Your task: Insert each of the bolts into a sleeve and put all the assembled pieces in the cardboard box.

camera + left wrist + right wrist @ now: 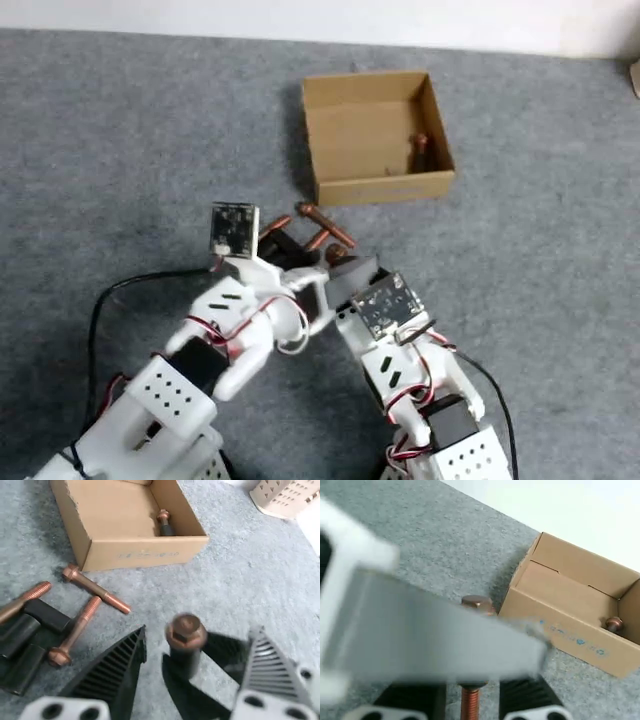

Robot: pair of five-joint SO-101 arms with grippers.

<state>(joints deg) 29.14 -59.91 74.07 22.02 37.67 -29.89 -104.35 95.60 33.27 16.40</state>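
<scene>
Two robot arms meet over a grey carpeted surface [120,150], just short of an open cardboard box [378,185]. The right claw [471,692] is clamped on a copper bolt [185,629] that stands upright in a dark sleeve [184,661]. In the right wrist view its black fingers [530,697] flank the threaded shank, with the bolt head above them.

The left claw [200,632] stands wide apart. One black toothed finger [117,665] and one grey one [265,655] sit either side of the held bolt, touching neither it nor the sleeve. From above, both claws crowd together near the box's front wall, the bolt head [335,254] showing between them.

Inside the box, one assembled piece [420,150] lies against the front wall near a corner, its copper head towards the back.

Three loose bolts lie on the surface in front of the box. One [95,587] lies slantwise just outside the front wall and a second [75,635] just beside it. A third [22,600] rests over a cluster of black sleeves [20,645] lying next to them.

A pale perforated container [285,497] sits well off to one side.
</scene>
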